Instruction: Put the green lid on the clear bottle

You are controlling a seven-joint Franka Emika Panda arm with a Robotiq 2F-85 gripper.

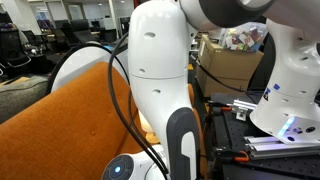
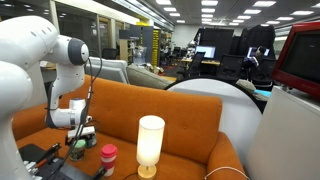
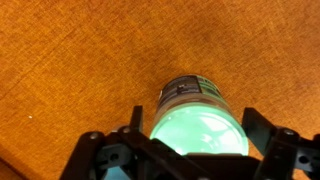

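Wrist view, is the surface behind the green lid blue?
No, the surface all around the green lid is orange fabric.

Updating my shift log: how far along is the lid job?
Done: the round green lid sits between the fingers of the claw, right over the clear labelled bottle on the orange fabric couch. In hand: nothing, the claw is open; whether the lid is fully on, I cannot tell. Left: pulling clear.
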